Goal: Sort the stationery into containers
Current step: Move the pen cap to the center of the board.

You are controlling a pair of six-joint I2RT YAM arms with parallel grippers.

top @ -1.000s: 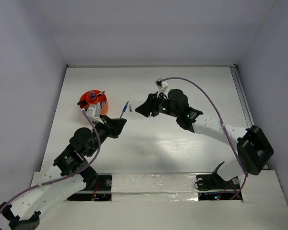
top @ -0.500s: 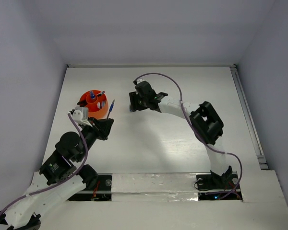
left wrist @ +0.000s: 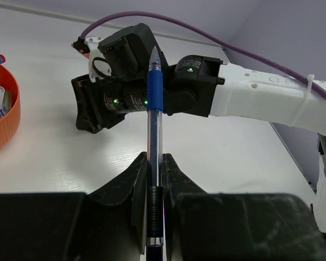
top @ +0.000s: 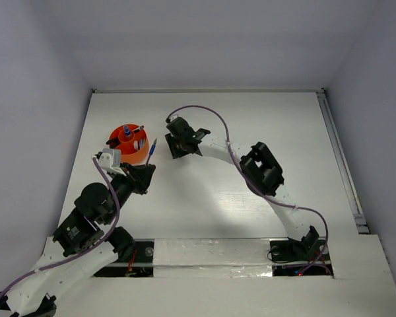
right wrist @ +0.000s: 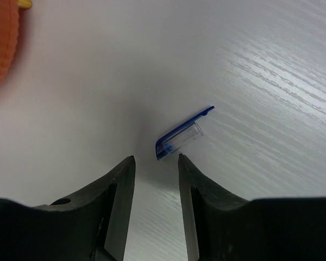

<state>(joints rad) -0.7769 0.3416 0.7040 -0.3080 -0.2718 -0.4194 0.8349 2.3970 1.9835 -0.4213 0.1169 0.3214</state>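
Observation:
My left gripper [top: 147,170] is shut on a thin blue pen [top: 152,149] and holds it tip up, just right of the orange cup [top: 127,141]. In the left wrist view the pen [left wrist: 154,103] stands between the fingers [left wrist: 137,179], with the cup [left wrist: 4,117] at the left edge. The cup holds several pens and a small blue-capped bottle. My right gripper [top: 174,150] is open and empty, low over the table. A small clear-and-blue pen cap [right wrist: 180,137] lies just beyond the fingertips of the right gripper [right wrist: 156,159]. The cap is hidden in the top view.
The right arm [top: 251,165] stretches across the middle of the white table [top: 251,205], its gripper head close to the right of the held pen [left wrist: 106,100]. The cup's ribbed wall [right wrist: 0,46] shows at the top left of the right wrist view.
My right arm has reached left across the table toward the cup. My left gripper drew the pen back left beside the cup, then held about still.

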